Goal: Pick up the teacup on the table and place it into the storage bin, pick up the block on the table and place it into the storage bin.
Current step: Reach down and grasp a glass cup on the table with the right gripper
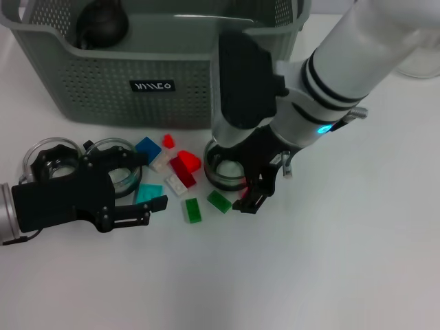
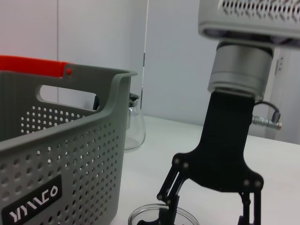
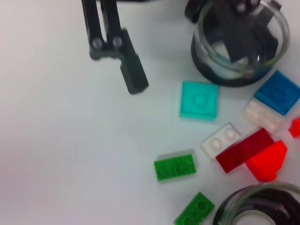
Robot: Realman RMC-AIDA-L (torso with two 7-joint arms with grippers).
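R gripper (image 1: pixel 242 180) at teacup (image 1: pixel 221 172) rim, fingers apparently astride glass wall, grip unclear; storage bin (image 1: pixel 103 89) behind.

Grey-green perforated storage bin (image 1: pixel 103 82) stands behind upright glass teacups (image 1: pixel 223 168) and scattered coloured blocks (image 1: pixel 180 180) on the table.

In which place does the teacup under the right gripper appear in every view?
Head view: teacup at centre, below the right gripper.
Left wrist view: bottom edge, near the middle.
Right wrist view: bottom right corner.
Shared landmark: red block beside it, in head and right wrist views.
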